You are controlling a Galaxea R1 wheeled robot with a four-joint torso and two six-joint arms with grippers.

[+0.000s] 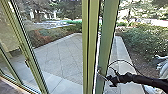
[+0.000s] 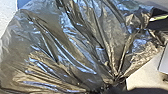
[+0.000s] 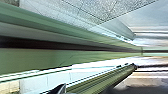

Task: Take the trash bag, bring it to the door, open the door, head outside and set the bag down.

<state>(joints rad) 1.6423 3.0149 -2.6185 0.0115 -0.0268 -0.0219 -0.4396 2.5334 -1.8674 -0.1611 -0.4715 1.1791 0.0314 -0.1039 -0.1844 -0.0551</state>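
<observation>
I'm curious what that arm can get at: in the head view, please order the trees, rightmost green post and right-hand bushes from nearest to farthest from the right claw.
From the right claw:
1. Rightmost green post: right beside it.
2. Right-hand bushes: outside, past the post.
3. Trees: in the background, behind the paved yard.

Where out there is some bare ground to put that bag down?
The paving between the green frame and the planted bed shows open tiles. It's crowded at the green post further right, where the robot's right arm and a thin cable are.
</observation>
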